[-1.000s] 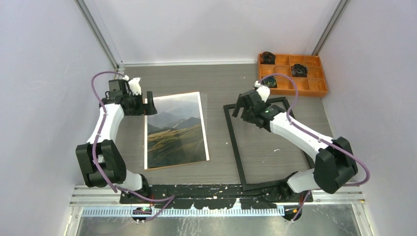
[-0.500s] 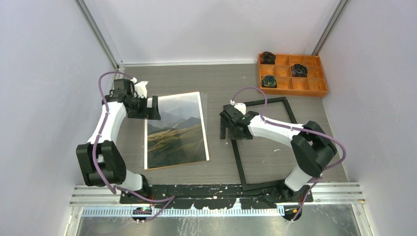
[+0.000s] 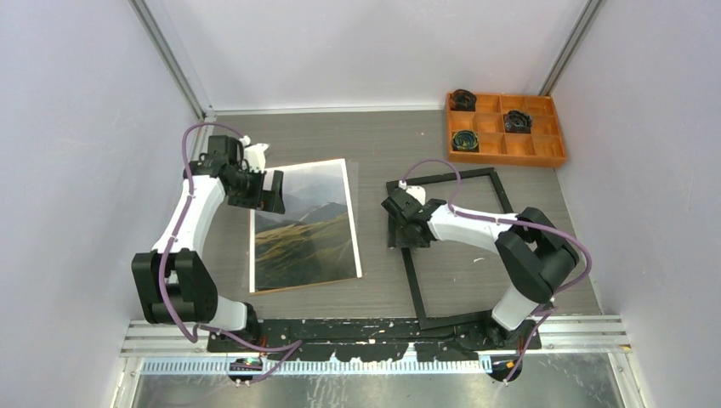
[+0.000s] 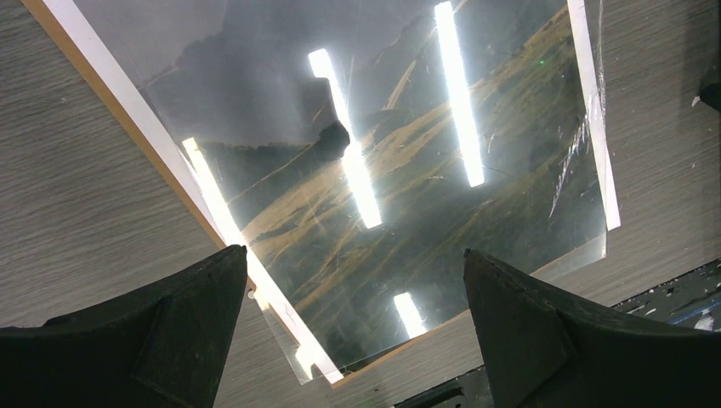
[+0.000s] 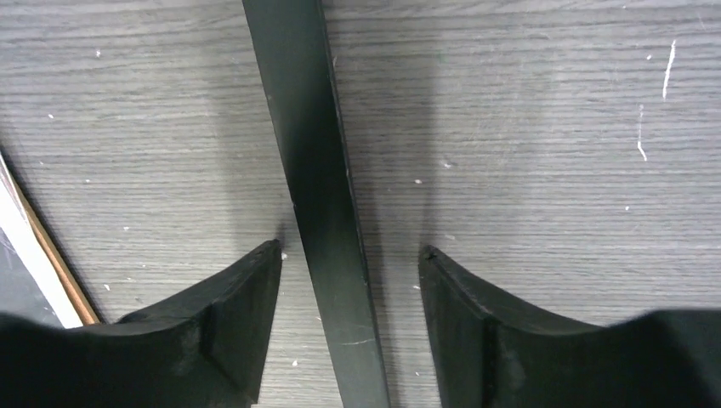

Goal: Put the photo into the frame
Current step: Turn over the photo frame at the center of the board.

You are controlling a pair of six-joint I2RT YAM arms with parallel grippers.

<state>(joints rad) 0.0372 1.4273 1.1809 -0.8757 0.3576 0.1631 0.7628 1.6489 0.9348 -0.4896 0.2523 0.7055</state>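
A grey wood-grain bench carries everything. A large, thin, black rectangular picture frame lies flat on it. One of its long bars runs between the right arm's black fingers, which stand partly apart and straddle the bar with bare bench showing on each side, gripping nothing. A large paper photo of green-brown hills under a pale sky, white-bordered and shiny, lies flat directly below the left arm's fingers, which are spread wide and hold nothing. Photo and frame lie apart, so the photo is not yet in the frame. Likely risks: the right fingers may pinch off-centre and skid the slim bar sideways, or scrape the bench. The flat, glossy print offers the left fingers little edge to catch, so it could slide or crease.
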